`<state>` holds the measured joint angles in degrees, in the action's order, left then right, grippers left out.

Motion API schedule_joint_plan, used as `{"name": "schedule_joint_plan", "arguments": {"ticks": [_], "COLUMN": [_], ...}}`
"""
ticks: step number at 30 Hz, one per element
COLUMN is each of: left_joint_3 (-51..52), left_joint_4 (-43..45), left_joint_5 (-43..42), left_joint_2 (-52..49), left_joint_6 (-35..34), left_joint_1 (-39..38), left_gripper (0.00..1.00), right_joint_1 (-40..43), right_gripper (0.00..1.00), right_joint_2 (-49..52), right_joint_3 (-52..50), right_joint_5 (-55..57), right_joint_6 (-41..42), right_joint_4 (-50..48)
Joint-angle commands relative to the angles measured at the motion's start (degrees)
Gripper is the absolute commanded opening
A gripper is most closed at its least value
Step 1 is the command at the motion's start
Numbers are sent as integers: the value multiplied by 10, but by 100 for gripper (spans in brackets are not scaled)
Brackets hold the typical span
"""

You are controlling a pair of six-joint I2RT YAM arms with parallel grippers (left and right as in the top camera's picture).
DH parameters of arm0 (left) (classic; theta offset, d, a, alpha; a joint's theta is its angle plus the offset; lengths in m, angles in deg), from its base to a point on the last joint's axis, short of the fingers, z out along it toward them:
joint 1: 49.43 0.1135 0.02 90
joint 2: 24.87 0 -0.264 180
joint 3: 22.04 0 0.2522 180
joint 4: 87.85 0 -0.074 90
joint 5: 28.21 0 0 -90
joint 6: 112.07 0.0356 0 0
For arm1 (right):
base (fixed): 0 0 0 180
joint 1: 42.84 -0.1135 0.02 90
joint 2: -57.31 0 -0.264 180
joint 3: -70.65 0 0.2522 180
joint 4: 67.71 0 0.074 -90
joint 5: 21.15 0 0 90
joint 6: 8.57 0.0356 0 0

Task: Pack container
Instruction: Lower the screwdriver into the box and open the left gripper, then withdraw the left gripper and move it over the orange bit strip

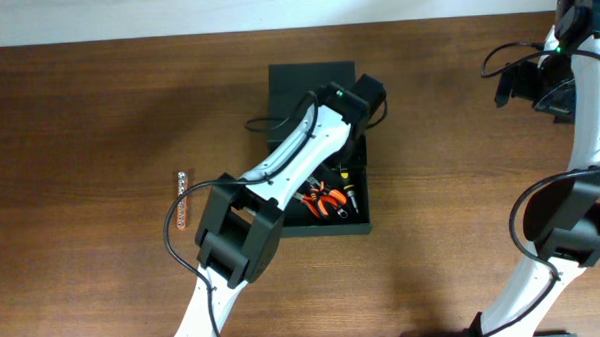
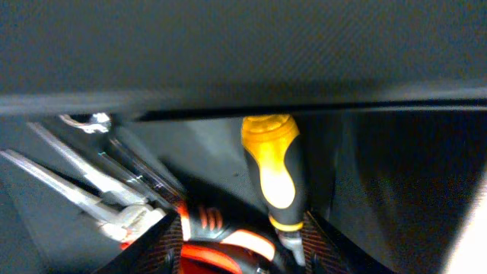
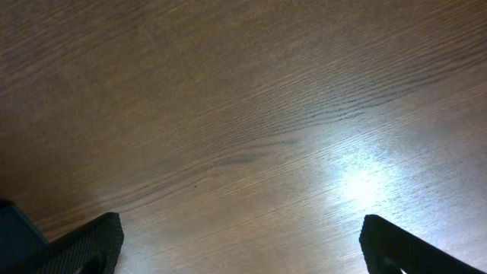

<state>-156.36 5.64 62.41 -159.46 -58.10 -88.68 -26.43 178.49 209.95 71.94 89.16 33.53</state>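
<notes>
The dark container point(image 1: 327, 230) stands open mid-table with its flap lid point(image 1: 312, 80) laid back on the far side. Inside lie orange-handled pliers point(image 1: 326, 200) and a yellow-and-black screwdriver point(image 1: 349, 192). My left arm reaches over the box, and its gripper is hidden under the wrist in the overhead view. In the left wrist view the left gripper point(image 2: 243, 247) is low inside the box. Its jaws stand apart, with the pliers point(image 2: 228, 240) and the screwdriver point(image 2: 275, 171) between them. My right gripper point(image 3: 240, 243) hangs open over bare wood at the far right point(image 1: 532, 85).
The pliers' silver jaws point(image 2: 76, 183) lie on the box floor left of the handles. The container's inner wall point(image 2: 396, 175) rises to the right of the left gripper. A slim strip-shaped tool point(image 1: 182, 208) lies on the table left of the box.
</notes>
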Motion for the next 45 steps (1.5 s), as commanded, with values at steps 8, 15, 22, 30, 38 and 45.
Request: {"name": "schedule_joint_plan", "arguments": {"ticks": [8, 15, 22, 30, 38, 45], "left_joint_3": [-175, -194, -193, -138, 39, 389], "left_joint_4": [-111, -194, -240, -240, -226, 15], "left_joint_5": [104, 169, 110, 59, 56, 17], "left_joint_2": [67, 127, 160, 183, 295, 522], "left_joint_6": [45, 54, 110, 227, 242, 275], "left_joint_1": [30, 112, 274, 362, 403, 439], "left_gripper": [67, 99, 99, 99, 99, 99], "right_joint_1": [-3, -3, -3, -3, -3, -3], "right_gripper": [99, 99, 99, 99, 99, 99], "right_joint_2": [0, 0, 0, 0, 0, 0], "right_joint_3": [-3, -3, -3, -3, -3, -3], "right_joint_5": [-3, -3, -3, -3, -3, -3], "right_joint_6": [5, 5, 5, 5, 5, 5], "right_joint_4": [-1, -1, -1, -1, -1, -1]}}
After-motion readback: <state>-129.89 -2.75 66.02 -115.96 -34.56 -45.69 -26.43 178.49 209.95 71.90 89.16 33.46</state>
